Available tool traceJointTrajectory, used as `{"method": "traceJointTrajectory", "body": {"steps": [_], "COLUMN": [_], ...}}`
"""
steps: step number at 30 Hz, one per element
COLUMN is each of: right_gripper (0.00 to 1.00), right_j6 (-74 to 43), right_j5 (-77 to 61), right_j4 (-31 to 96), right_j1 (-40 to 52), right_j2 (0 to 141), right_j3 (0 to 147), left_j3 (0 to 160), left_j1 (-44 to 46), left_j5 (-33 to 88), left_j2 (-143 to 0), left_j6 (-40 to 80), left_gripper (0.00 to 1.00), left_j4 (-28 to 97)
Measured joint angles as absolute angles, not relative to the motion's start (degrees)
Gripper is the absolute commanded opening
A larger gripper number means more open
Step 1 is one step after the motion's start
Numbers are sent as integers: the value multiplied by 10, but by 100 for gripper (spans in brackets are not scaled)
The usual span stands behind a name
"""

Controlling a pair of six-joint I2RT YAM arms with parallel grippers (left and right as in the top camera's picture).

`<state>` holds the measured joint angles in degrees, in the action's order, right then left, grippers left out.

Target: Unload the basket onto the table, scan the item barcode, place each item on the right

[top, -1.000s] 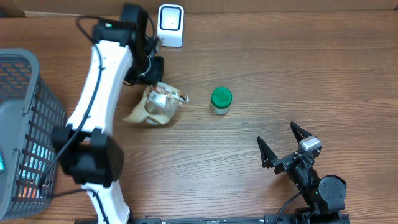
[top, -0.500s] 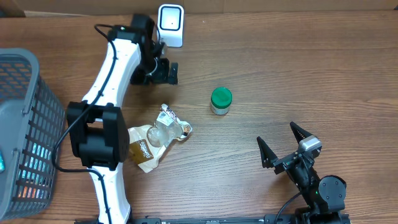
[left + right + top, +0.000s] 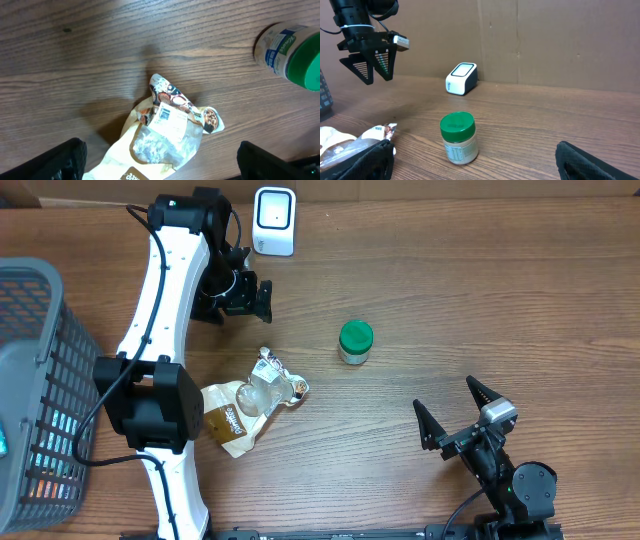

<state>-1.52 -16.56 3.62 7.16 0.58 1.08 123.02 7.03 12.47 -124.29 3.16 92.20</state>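
- Spanning the whole overhead view, the wooden worktop (image 3: 480, 290) carries everything else.
- A grey mesh basket (image 3: 60, 370) stands at the 9 o'clock edge, with coloured packs showing through its wall.
- The white left arm (image 3: 165, 280) reaches from the 6 o'clock edge up toward 11 o'clock.
- The left pincer (image 3: 258, 300) hangs above the worktop with its 2 fingers spread apart. Nothing sits between them, as the right wrist view also shows (image 3: 377, 77).
- The crumpled snack pouch (image 3: 250, 400), the item to be scanned, lies flat on the worktop. It is at 6 o'clock from the left pincer and apart from it.
- In the left wrist view the pouch (image 3: 165, 130) sits between the 2 dark fingers (image 3: 55, 160), touching neither.
- The right pincer (image 3: 442, 391) rests at the 5 o'clock corner. Its jaws are wide apart and empty, well apart from the pouch.
- The white scanner (image 3: 274, 220) stands at 12 o'clock by the far edge, near the left pincer and at 1 o'clock from it.
- A small jar (image 3: 355, 342) with a green lid stands upright at 2 o'clock from the pouch, near it but not touching.
- A white barcode label (image 3: 164, 114) on the pouch faces up toward the left wrist camera.
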Motion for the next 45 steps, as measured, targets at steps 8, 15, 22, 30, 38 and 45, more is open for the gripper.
{"method": "traceJointTrajectory", "body": {"steps": [8,15,22,30,38,45], "right_gripper": [100,100,100,100,100,100], "right_j6": [-15,-15,-15,-15,-15,-15], "right_j5": [-165,-166,-166,-166,-166,-166], "right_j4": [36,36,36,36,36,36], "right_j1": [72,72,72,72,72,72], "right_j2": [6,6,6,6,6,6], "right_j3": [11,11,11,11,11,11], "left_j3": [1230,1182,896,704,701,700], "left_j1": [70,97,139,130,130,131], "left_j5": [112,35,17,64,92,95], "left_j2": [-1169,-1000,-889,-907,-950,-957], "left_j6": [44,96,154,177,179,179], "left_gripper": [92,91,95,22,4,4], "left_j4": [920,921,737,575,561,558]}}
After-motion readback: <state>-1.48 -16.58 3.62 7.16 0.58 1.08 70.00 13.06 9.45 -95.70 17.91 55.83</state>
